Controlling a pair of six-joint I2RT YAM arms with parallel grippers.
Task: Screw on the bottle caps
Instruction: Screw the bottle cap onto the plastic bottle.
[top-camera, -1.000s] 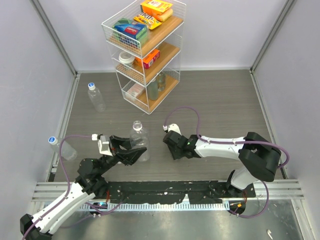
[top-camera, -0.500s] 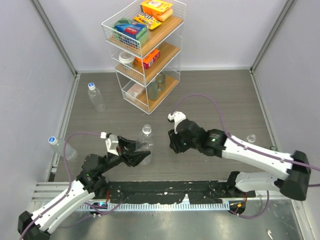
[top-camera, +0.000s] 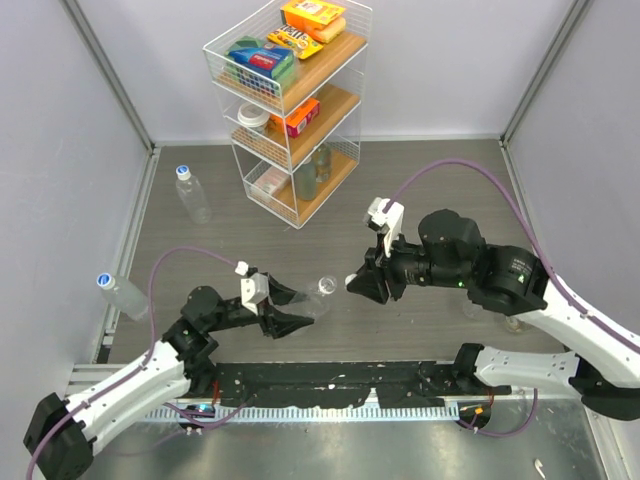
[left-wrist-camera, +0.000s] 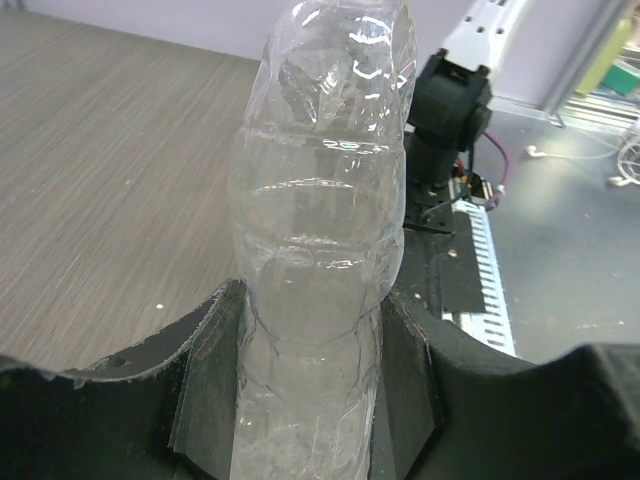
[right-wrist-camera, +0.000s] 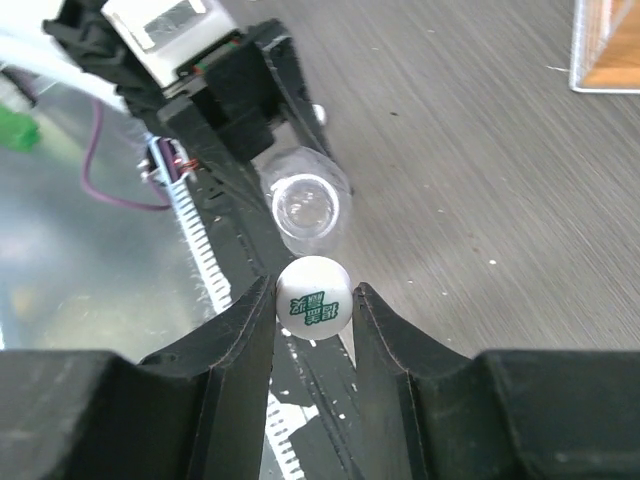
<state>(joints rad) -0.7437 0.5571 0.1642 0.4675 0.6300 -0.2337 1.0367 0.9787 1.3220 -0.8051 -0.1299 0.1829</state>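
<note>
**Cap Being Held at the Open Mouth of a Gripped Bottle**

A clear ribbed bottle (left-wrist-camera: 320, 250) is being clamped by the left gripper (top-camera: 293, 308). Its body is being squeezed low down between the two black fingers (left-wrist-camera: 205, 375), and most of its length is being carried out beyond their tips. In the top view it is being held tilted well off upright above the table (top-camera: 440, 190), with its neck pointed across at the right gripper (top-camera: 362, 286). The mouth (right-wrist-camera: 307, 206) is being shown open and uncapped in the right wrist view.

A small white cap (right-wrist-camera: 313, 297) with green print on its top is being pinched by the right gripper. It is being held at the very ends of the fingertips (right-wrist-camera: 385, 335), with one finger pressed against each side of its rim. The open mouth is being seen just beyond those tips and close to the cap's far edge. Cap and mouth are not touching.

Two other bottles are being seen standing on the table, well apart from both sets of jaws and on the left gripper's side. A capped bottle (top-camera: 192, 195) with a blue-rimmed top is standing near the wire rack (top-camera: 290, 100). Another capped bottle (top-camera: 125, 293) is standing close against the left wall (top-camera: 60, 200).
</note>
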